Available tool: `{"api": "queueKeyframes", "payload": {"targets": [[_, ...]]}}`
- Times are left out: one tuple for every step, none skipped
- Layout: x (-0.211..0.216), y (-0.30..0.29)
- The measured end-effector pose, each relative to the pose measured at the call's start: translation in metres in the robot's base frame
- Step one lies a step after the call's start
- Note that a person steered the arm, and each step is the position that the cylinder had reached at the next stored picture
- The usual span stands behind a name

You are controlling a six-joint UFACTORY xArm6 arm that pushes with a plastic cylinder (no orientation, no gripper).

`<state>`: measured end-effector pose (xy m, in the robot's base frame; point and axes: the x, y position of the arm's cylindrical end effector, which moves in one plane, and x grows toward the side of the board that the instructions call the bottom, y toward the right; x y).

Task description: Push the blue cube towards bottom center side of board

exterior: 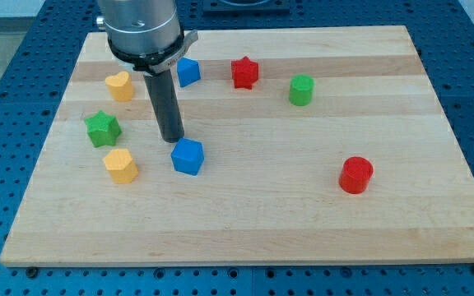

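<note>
On the wooden board (303,205), left of center, sits the blue cube (188,156). My tip (172,139) stands upright just above-left of it, apparently touching. I carry no gripper, only the bare rod.

Arm housing (138,25) cut off at top; second blue block (188,71) perhaps partly hidden.

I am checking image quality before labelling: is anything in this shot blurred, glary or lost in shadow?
Camera view: lighting is even and soft, with only short shadows under the blocks; the blue cube and my tip, just above it toward the view's top, are sharp; a pale sheen crosses the wooden board without hiding anything; the arm's metal housing is cropped at the view's top.
</note>
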<state>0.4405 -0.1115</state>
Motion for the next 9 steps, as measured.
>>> {"api": "queueKeyframes", "payload": {"targets": [[0.013,0.004],[0.043,0.017],[0.068,0.034],[0.068,0.035],[0.057,0.037],[0.057,0.037],[0.048,0.048],[0.048,0.05],[0.049,0.057]]}}
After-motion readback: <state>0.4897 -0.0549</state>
